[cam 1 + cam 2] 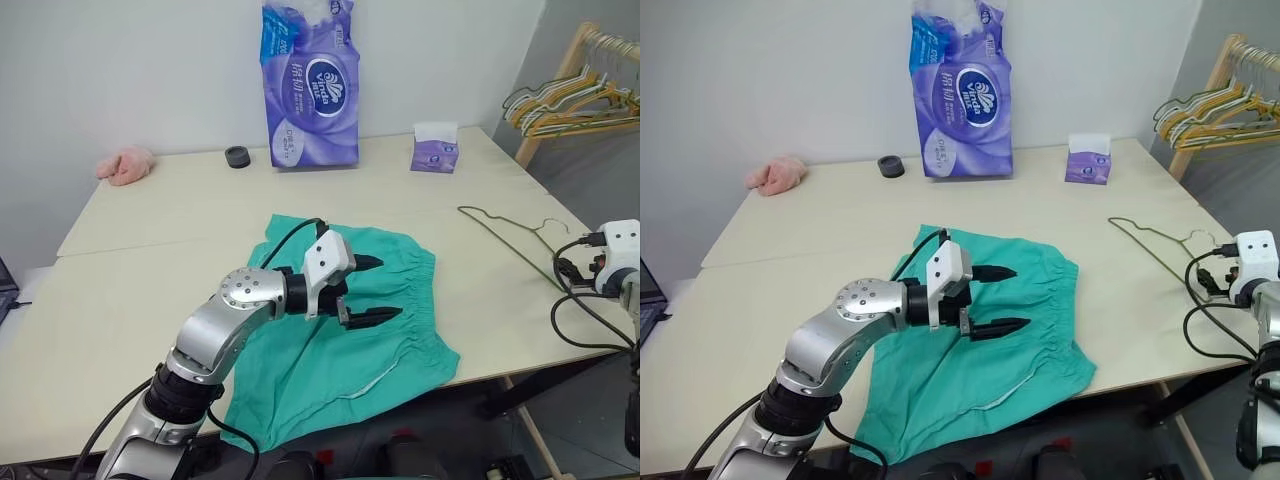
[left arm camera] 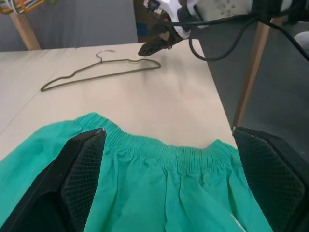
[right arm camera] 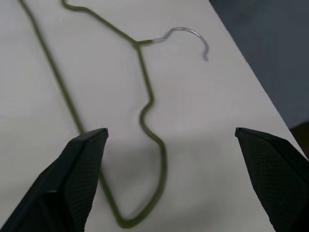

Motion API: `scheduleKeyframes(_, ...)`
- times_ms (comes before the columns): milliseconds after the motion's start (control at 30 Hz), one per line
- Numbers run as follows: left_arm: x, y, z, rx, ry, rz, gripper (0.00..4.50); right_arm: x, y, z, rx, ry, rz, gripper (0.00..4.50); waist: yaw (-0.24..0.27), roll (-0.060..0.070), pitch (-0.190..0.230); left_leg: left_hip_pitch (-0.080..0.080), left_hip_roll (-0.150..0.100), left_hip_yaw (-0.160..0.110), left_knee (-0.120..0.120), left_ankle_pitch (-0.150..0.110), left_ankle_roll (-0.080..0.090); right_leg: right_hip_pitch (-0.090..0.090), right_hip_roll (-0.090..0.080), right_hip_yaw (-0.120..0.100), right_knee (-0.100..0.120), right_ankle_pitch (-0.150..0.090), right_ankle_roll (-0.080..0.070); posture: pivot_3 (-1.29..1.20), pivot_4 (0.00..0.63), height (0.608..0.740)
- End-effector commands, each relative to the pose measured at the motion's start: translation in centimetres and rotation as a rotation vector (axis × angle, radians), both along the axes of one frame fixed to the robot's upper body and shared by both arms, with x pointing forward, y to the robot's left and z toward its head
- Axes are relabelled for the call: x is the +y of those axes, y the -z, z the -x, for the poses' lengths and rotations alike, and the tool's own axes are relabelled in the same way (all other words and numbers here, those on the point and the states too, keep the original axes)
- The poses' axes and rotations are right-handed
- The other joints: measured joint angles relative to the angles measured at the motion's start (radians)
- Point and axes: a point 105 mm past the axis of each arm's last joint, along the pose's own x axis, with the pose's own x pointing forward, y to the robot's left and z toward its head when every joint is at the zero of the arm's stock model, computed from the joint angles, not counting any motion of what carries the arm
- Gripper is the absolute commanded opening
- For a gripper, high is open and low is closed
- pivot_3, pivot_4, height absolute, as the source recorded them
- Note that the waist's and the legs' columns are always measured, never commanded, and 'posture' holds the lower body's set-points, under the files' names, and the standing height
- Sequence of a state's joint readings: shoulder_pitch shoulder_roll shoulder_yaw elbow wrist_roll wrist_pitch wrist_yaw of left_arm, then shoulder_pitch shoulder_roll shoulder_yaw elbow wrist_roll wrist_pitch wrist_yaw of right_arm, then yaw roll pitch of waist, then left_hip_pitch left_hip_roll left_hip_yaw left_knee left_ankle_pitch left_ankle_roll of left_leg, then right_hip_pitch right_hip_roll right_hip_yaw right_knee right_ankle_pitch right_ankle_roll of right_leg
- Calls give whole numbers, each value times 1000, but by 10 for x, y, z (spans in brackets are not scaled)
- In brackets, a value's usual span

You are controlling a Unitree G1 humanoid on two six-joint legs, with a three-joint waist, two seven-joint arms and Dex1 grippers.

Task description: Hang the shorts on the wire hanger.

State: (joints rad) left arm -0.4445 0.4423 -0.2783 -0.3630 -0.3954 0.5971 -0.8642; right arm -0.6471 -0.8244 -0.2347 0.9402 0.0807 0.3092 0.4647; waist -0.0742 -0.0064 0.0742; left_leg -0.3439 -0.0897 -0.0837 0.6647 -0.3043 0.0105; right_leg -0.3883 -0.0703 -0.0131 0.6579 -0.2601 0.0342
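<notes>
Left gripper (image 1: 368,291) spread wide and empty, hovering well above the shorts (image 1: 400,340), fingers aimed across the cloth toward the gathered waistband, no contact visible. Right gripper (image 3: 166,140) likewise wide open and empty, poised over the wire hanger (image 3: 145,104), shoulder bend of the wire between the fingers in the right wrist view, apparently not yet touching. Shorts lying flat and spread on the table (image 1: 150,260), waistband toward the right side, well apart from the hanger near the table's right edge. Nothing of the hanging done yet by the look of it: hanger still to be picked up, shorts still to be lifted and draped over it.
</notes>
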Motion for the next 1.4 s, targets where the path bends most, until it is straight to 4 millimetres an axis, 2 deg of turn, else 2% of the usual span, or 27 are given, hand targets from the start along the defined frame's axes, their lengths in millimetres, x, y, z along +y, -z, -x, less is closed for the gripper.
scheduleKeyframes(33,0,-11,-1,-46,9,18,4457,-6,-8,-3,-26,11,-22,4500,-7,0,0,0,0,1,0,0,1,0,0,1,0,0,1,-153,43,740)
scheduleKeyframes(433,13,-15,-14,-58,-38,15,4457,7,32,-1,134,-14,-20,4500,-14,0,0,1,0,3,2,-1,4,0,0,3,-1,2,4,-135,46,740)
scheduleKeyframes(500,14,-15,-16,-60,-49,17,4500,9,40,2,164,-12,-39,4122,-14,0,0,1,0,3,2,-1,3,0,0,3,-1,2,4,-134,46,740)
scheduleKeyframes(600,17,-12,-18,-53,-68,22,4500,10,54,10,206,18,-102,3303,-13,-1,0,1,0,3,2,-1,4,0,0,3,-1,2,4,-132,48,740)
scheduleKeyframes(667,19,-10,-19,-48,-83,24,4500,10,63,16,225,61,-159,2984,-12,-4,-2,1,0,3,3,-1,4,1,0,3,-2,3,5,-132,48,740)
scheduleKeyframes(933,26,-6,-24,-46,-118,19,4500,8,81,27,269,126,-142,260,-3,-11,-7,1,1,0,3,-2,5,4,1,2,-8,7,6,-132,49,740)
scheduleKeyframes(967,27,-6,-25,-46,-124,20,4500,7,83,28,266,137,-137,35,-1,-13,-8,1,1,0,3,-2,5,4,1,1,-10,8,6,-133,49,740)
scheduleKeyframes(1133,29,-5,-27,-46,-136,21,4500,7,82,27,234,164,-148,35,6,-17,-10,0,0,0,5,-3,7,5,1,2,-14,9,7,-137,48,740)
scheduleKeyframes(1367,37,-8,-42,-53,-230,46,4500,6,57,11,113,155,-121,35,9,-16,-10,-1,0,1,7,-4,8,5,1,2,-13,11,8,-139,51,740)
scheduleKeyframes(1400,45,-11,-53,-53,-295,64,4500,11,48,5,79,122,-122,35,10,-16,-10,-1,0,1,7,-4,8,5,1,2,-13,11,8,-140,52,740)
